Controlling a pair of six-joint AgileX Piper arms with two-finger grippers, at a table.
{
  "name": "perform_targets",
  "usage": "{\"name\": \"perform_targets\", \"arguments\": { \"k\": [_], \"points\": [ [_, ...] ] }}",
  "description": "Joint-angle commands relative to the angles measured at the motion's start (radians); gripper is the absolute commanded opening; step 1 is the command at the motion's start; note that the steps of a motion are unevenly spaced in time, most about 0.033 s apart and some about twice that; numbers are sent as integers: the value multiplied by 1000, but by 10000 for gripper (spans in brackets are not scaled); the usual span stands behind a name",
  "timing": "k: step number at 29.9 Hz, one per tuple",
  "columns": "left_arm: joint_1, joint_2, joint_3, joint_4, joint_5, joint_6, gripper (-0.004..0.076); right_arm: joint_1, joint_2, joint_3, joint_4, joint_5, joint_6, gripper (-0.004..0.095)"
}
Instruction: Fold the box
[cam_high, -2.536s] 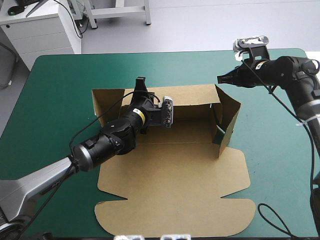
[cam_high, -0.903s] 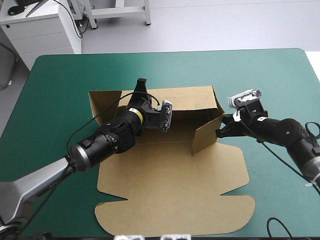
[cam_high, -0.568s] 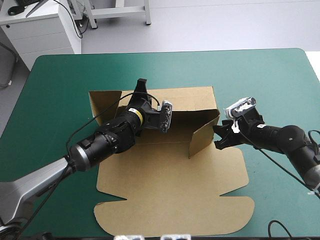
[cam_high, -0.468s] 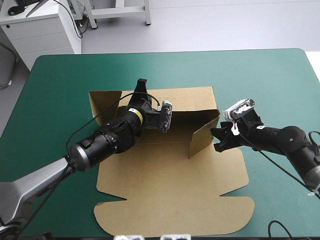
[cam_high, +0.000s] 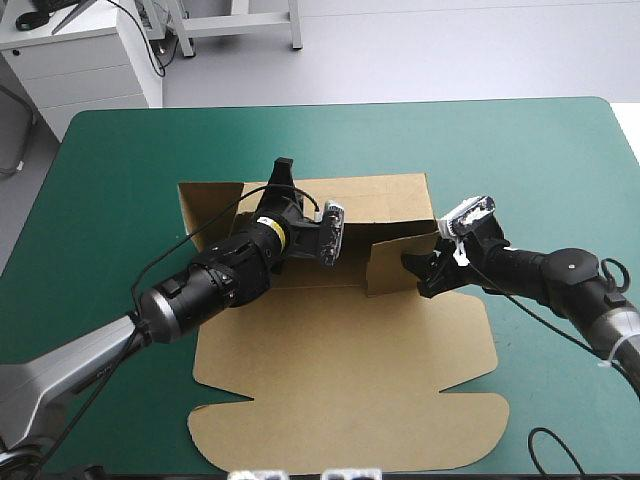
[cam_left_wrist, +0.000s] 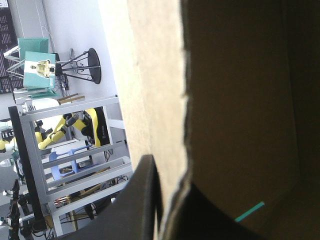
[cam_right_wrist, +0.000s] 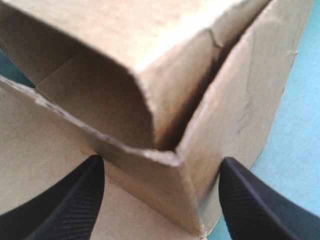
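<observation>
Box (cam_high: 340, 380) lies at centre of teal-green counter (cam_high: 120, 160), lid panel flat toward 6 o'clock, back wall raised at 12 o'clock. Left end effector (cam_high: 282, 176) is clenched on that wall's top edge. Right end effector (cam_high: 415, 275) is released, black fingers apart around the corner of the 3 o'clock side flap, which stands angled inward.
</observation>
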Motion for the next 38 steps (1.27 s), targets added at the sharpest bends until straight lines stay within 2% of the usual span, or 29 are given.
{"name": "perform_targets", "arguments": {
  "k": [1,5,8,11,18,22,28,33,38],
  "points": [
    [-13,-20,0,-91,76,-5,-6,-2,-2,-22,89,-8,-62,613],
    [-40,-20,0,-79,78,-4,-6,-2,-2,-24,103,-57,-63,601],
    [-60,-20,0,-79,74,-1,-6,-2,-2,-24,108,-55,-63,553],
    [-60,-18,0,-80,70,-1,-6,-2,-2,-24,113,-34,-63,443],
    [-57,-18,0,-61,60,-6,-6,-2,-2,-25,136,39,-90,102],
    [-57,-18,0,-65,47,-39,-6,-2,-2,-25,136,60,-94,-21],
    [-57,-18,0,-68,63,-67,-7,-2,-2,-25,140,109,-150,-19],
    [-57,-24,-2,-68,65,-87,-2,-2,-2,-25,125,20,-41,-13],
    [-57,-48,-2,-68,51,-111,94,-2,-4,-25,44,-63,-5,-12]
  ]
}}
